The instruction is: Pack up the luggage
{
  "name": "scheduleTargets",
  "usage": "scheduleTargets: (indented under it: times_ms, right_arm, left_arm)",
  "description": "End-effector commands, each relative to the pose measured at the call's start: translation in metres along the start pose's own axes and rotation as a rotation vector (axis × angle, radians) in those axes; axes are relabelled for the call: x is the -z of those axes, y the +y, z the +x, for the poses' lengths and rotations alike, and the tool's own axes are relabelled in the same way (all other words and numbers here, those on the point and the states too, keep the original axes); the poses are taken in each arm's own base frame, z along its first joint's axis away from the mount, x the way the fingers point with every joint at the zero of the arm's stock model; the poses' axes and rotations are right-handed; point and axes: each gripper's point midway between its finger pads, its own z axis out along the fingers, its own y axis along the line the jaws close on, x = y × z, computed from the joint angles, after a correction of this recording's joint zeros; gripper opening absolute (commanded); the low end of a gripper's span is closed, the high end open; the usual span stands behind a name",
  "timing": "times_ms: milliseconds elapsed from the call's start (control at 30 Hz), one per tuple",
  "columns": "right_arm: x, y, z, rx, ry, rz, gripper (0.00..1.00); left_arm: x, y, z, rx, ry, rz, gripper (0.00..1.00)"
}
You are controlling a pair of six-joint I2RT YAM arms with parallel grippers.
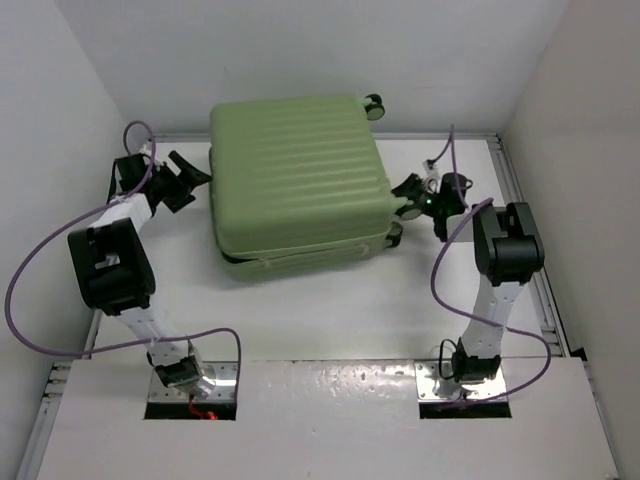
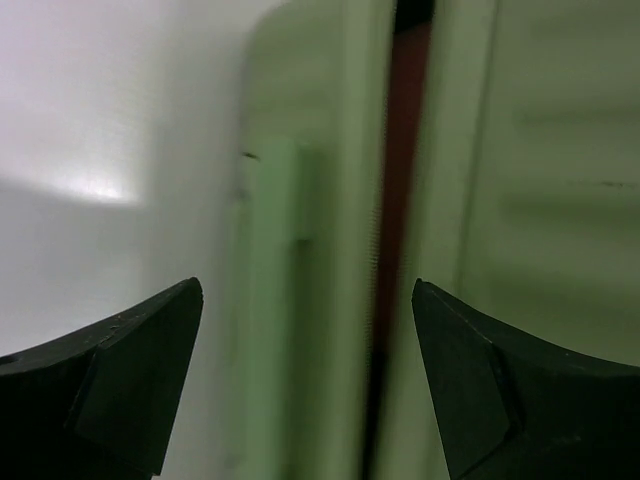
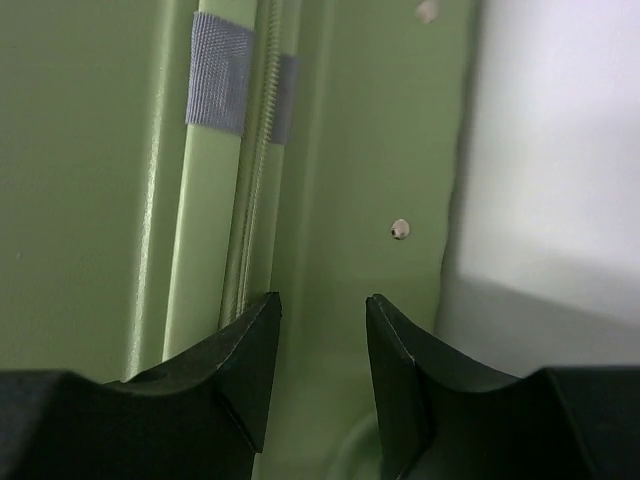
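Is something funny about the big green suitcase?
Yes. The large light-green ribbed hard-shell suitcase is not fully shut. A dark gap runs between its two halves at the near-left corner, and the left wrist view shows a dark reddish slit along the seam. It also sits slightly skewed on the white table.

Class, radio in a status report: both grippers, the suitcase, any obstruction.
Left gripper wide open at green suitcase seam, empty. Right gripper slightly open at opposite side, empty. Suitcase flat, seam gapped. No obstruction seen.
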Motion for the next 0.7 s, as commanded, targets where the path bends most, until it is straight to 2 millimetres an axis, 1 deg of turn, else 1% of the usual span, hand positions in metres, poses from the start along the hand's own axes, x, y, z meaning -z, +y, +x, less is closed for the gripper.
scheduleTargets:
  times_ms: [0,33,67,100,133,167,200,233,267,300,333,367,433,467,500,533,567,600,633,667]
  right_arm:
    - [0.0,0.117,0.116,0.129,0.386,-0.35,0.42]
    - [0.005,0.119,0.131,0.137,0.411,-0.352,0.42]
    - [0.008,0.122,0.133,0.15,0.413,-0.353,0.42]
    - [0.01,0.125,0.142,0.187,0.431,-0.371,0.42]
    - [0.017,0.122,0.152,0.181,0.455,-0.357,0.44]
    - [0.019,0.124,0.153,0.183,0.455,-0.36,0.44]
    - [0.026,0.129,0.153,0.223,0.446,-0.371,0.46]
    - [0.032,0.125,0.159,0.205,0.466,-0.349,0.46]
    - [0.035,0.119,0.156,0.205,0.452,-0.323,0.47]
    - [0.041,0.111,0.159,0.239,0.458,-0.285,0.47]
    - [0.044,0.112,0.155,0.265,0.442,-0.275,0.47]
    - [0.046,0.098,0.137,0.324,0.378,-0.228,0.48]
    - [0.048,0.084,0.115,0.328,0.297,-0.117,0.48]
    - [0.055,0.075,0.093,0.313,0.229,-0.072,0.48]
    - [0.053,0.066,0.079,0.333,0.173,-0.014,0.48]
    - [0.052,0.067,0.069,0.346,0.149,-0.008,0.48]
    - [0.053,0.068,0.053,0.339,0.11,0.002,0.48]
    - [0.05,0.068,0.048,0.331,0.103,0.006,0.48]
    - [0.045,0.076,0.035,0.356,0.07,-0.015,0.49]
    - [0.043,0.08,0.034,0.351,0.066,-0.025,0.49]
  left_arm:
    - [-0.015,0.004,-0.017,0.026,-0.008,-0.001,0.91]
    - [-0.023,0.003,-0.014,0.025,0.011,0.01,0.91]
    - [-0.031,-0.008,-0.02,0.007,0.013,0.037,0.91]
    - [-0.038,-0.013,-0.017,0.004,0.041,0.067,0.9]
    - [-0.052,-0.021,-0.009,0.004,0.081,0.099,0.9]
    - [-0.058,-0.026,-0.006,-0.025,0.09,0.11,0.88]
    - [-0.063,-0.032,0.001,-0.045,0.118,0.121,0.88]
    - [-0.07,-0.035,0.007,-0.066,0.137,0.126,0.88]
    - [-0.072,-0.044,0.008,-0.099,0.152,0.146,0.88]
    - [-0.073,-0.05,0.01,-0.105,0.16,0.152,0.88]
    - [-0.073,-0.049,0.01,-0.114,0.159,0.153,0.88]
    - [-0.073,-0.049,0.01,-0.114,0.159,0.153,0.88]
    - [-0.073,-0.049,0.01,-0.126,0.158,0.154,0.88]
    - [-0.069,-0.048,0.003,-0.152,0.14,0.156,0.88]
    - [-0.067,-0.048,0.004,-0.161,0.139,0.156,0.87]
    - [-0.067,-0.048,0.004,-0.161,0.139,0.156,0.87]
    - [-0.064,-0.052,0.001,-0.176,0.131,0.162,0.87]
    - [-0.063,-0.051,0.006,-0.171,0.143,0.167,0.87]
    - [-0.059,-0.057,0.004,-0.187,0.141,0.187,0.87]
    - [-0.059,-0.057,0.004,-0.187,0.141,0.187,0.87]
